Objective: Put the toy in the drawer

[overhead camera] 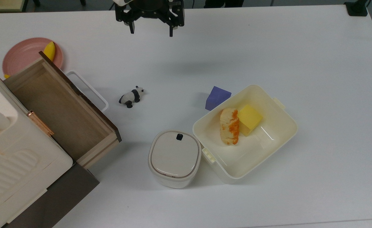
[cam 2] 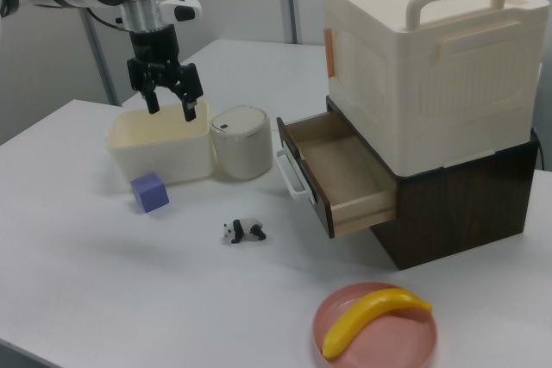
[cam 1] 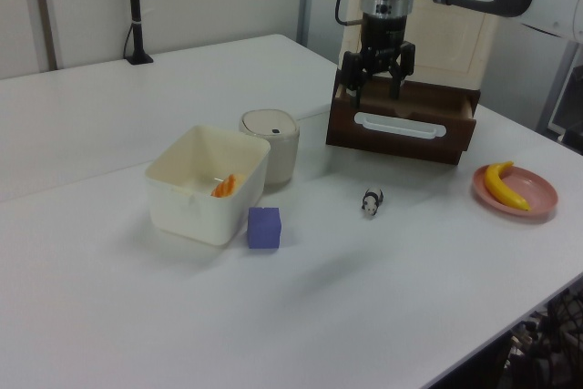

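- The gripper [overhead camera: 151,31] is hanging above the table [overhead camera: 268,47] at the top centre of the top view, its two fingers spread wide and holding nothing.
- The toy [overhead camera: 131,96], a small panda, is standing on the bare table left of centre in the top view, well apart from the gripper and just to the right of the drawer's white handle [overhead camera: 87,88].
- The drawer [overhead camera: 62,107] is sitting pulled out at the left of the top view, its wooden inside bare.
- A cream box [cam 2: 431,66] with a handle is resting on the dark cabinet [cam 2: 466,204] over the drawer in the right view.
- A purple block [overhead camera: 217,97] is lying just beside a cream tub [overhead camera: 284,139], which is holding a yellow cube [overhead camera: 250,119] and an orange-and-white piece [overhead camera: 229,126].
- A small lidded container [overhead camera: 175,158] is standing next to the tub.
- A banana [cam 2: 371,318] is lying on a pink plate [cam 2: 405,342] at the bottom of the right view.
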